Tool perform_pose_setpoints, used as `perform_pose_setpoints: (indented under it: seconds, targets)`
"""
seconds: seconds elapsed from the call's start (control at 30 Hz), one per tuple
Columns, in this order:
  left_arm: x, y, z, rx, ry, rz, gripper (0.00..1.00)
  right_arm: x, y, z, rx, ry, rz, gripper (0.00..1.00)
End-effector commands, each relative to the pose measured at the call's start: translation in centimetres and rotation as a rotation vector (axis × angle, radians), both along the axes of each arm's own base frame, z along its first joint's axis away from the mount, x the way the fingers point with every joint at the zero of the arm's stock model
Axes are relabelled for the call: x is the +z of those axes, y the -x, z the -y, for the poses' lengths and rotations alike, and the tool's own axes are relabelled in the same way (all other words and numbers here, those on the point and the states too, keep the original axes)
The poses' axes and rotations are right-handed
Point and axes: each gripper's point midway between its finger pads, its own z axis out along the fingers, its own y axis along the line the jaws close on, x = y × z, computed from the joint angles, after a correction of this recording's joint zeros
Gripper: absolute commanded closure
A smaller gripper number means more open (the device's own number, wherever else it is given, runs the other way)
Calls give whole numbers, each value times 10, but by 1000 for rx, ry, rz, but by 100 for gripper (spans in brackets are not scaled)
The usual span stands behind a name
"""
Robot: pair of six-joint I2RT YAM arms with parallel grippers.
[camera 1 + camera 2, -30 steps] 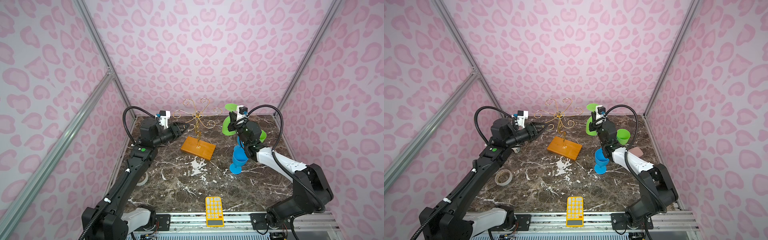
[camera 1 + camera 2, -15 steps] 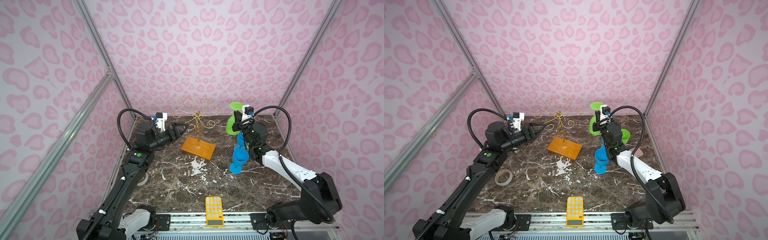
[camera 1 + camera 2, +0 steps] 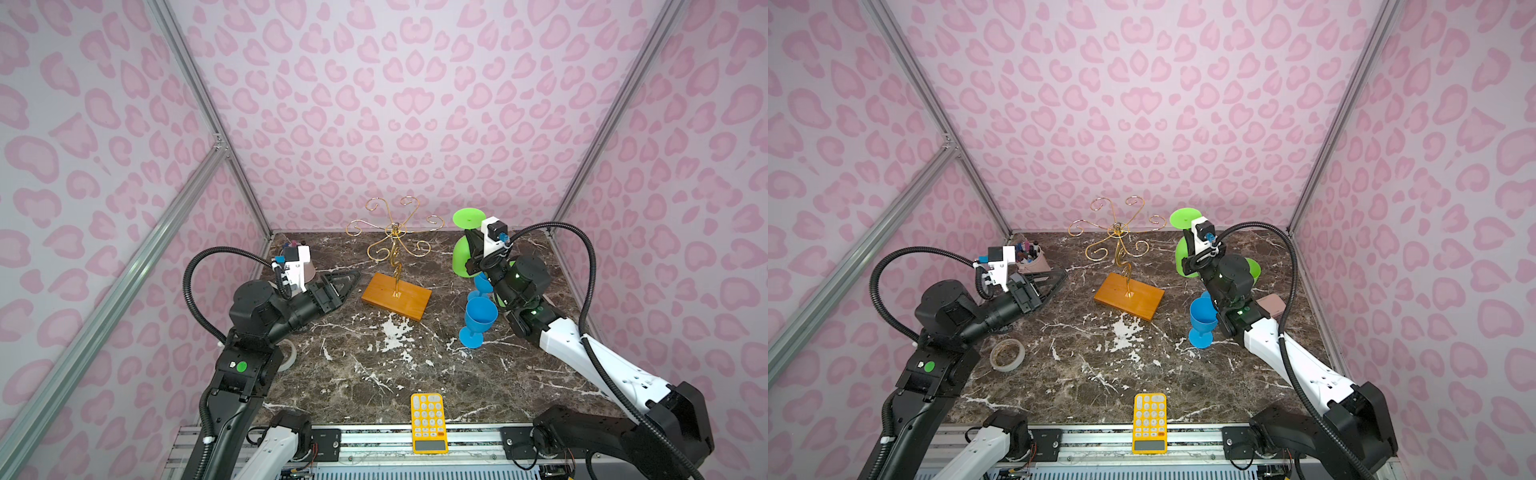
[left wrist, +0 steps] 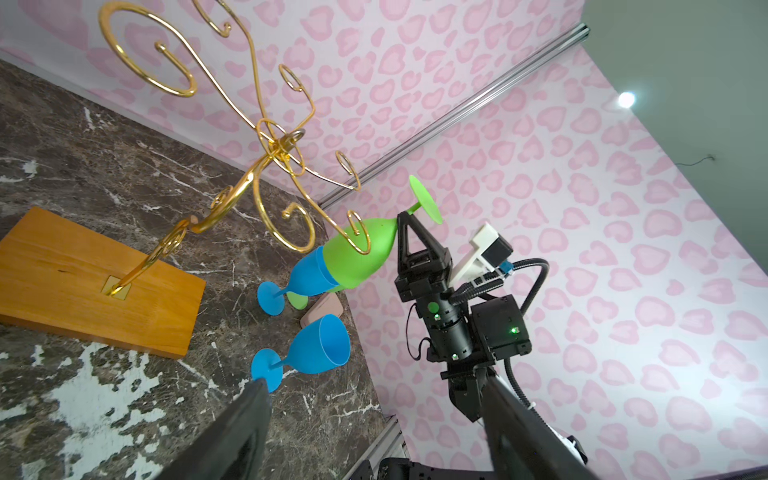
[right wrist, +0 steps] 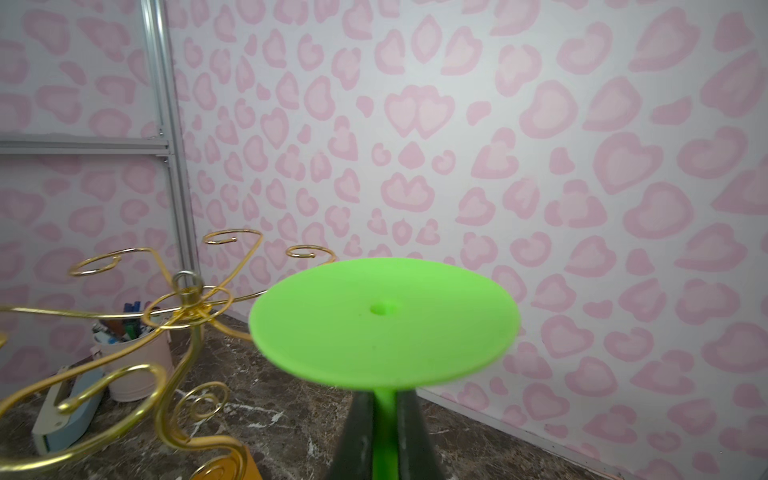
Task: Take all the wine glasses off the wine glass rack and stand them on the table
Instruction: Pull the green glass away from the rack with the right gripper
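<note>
**Green glass off the scrolls, wall close behind**

In both top views the right gripper clamps the stem of the wine glass. The glass is opaque green, foot up, just beside the nearest scroll of the wine glass rack. The left gripper gapes empty high above the table, left of the rack.

Left wrist: two blue glasses stand near the bowl.

Right wrist: the fingers pinch the stem under the flat foot.
</note>
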Motion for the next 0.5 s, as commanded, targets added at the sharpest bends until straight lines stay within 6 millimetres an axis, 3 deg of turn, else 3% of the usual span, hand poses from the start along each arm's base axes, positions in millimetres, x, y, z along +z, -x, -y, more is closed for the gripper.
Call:
perform_pose_setpoints:
  seconds: [0.0,0.27,0.47]
  targets:
    - [18,8,10,-84,95,-22,22,-8,20,-16,49,117,9,100]
    - [59,27,23,-226,176,-5,32,5,88,-55,266,172,50,100]
    - [60,26,41,-333,199,-48,40,25,131,-77,413,153,75,100]
